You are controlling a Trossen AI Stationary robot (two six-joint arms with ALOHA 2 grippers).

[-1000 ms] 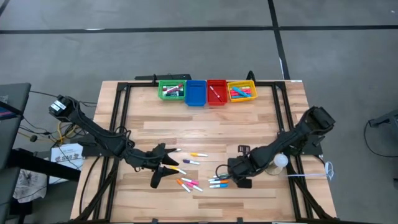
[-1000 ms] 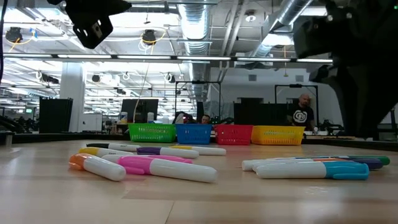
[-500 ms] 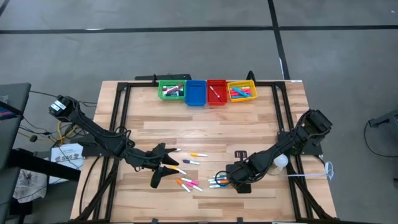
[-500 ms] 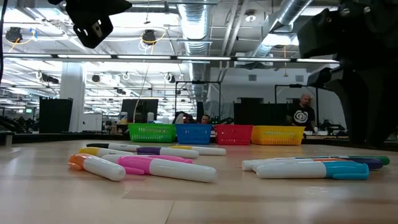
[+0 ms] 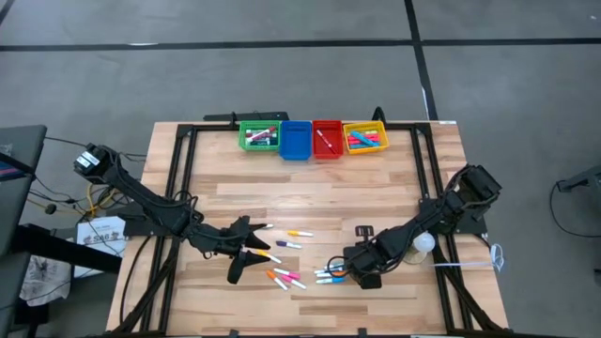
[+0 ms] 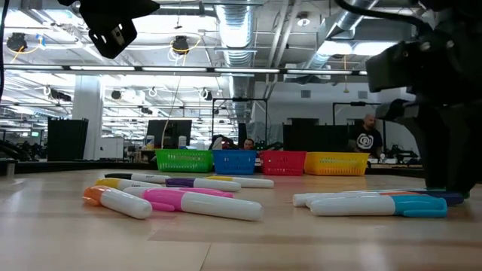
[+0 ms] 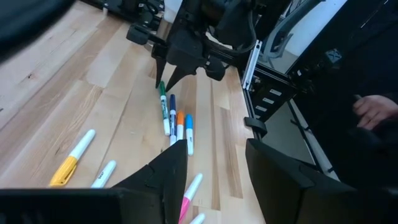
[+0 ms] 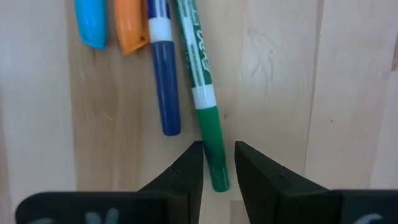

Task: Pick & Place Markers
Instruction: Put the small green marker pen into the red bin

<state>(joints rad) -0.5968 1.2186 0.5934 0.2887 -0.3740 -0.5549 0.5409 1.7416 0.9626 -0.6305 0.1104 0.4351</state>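
Note:
Several markers lie flat on the wooden table. A green marker (image 8: 204, 93), a dark blue one (image 8: 163, 74), an orange one and a light blue one form a row (image 5: 327, 274) under my right gripper (image 5: 342, 270). That gripper (image 8: 218, 144) is open, with one finger on each side of the green marker's capped end (image 8: 214, 165). My left gripper (image 5: 252, 265) hovers open above pink and orange markers (image 5: 286, 279). More markers lie toward the far edge (image 5: 299, 233). My right gripper comes from above, pointing down, with its fingers (image 8: 189, 171) across the green marker's capped end (image 8: 211, 149). The marker lies flat on the table. There is a gap at one finger, and whether the other finger touches the cap I cannot tell.
Four small bins stand in a row at the far edge: green (image 5: 258, 136), blue (image 5: 296, 141), red (image 5: 327, 139) and yellow (image 5: 364, 138), three with markers inside. A white round object (image 5: 424, 242) sits by the right arm. A person's hand (image 7: 373, 109) shows beyond the table.
My right gripper has come down and shifted slightly toward the near edge, onto the row of markers, and now reaches the table top in the low view. The markers have not moved.

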